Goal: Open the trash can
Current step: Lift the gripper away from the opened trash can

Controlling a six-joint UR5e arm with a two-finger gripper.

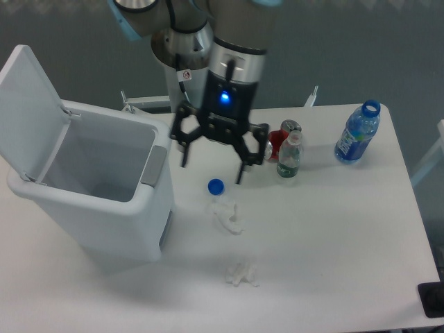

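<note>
Trash can (97, 201) sits at left end of table (333, 236). Lid (31, 104) stands straight up on far-left edge, so inside shows; opening job looks done. Can is big, white, smooth plastic box with round corners. Grey tab (154, 166) on right rim. Gripper (212, 165) hangs right of can, fingers spread wide, holding nothing. Small round blue cap (216, 186) lies below it, right of can.

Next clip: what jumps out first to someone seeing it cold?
The large white boxy plastic trash can at the table's left, flat lid swung up. Beside it the black two-finger gripper hangs open above a small blue bottle cap, with bottles and crumpled tissues to the right.
</note>
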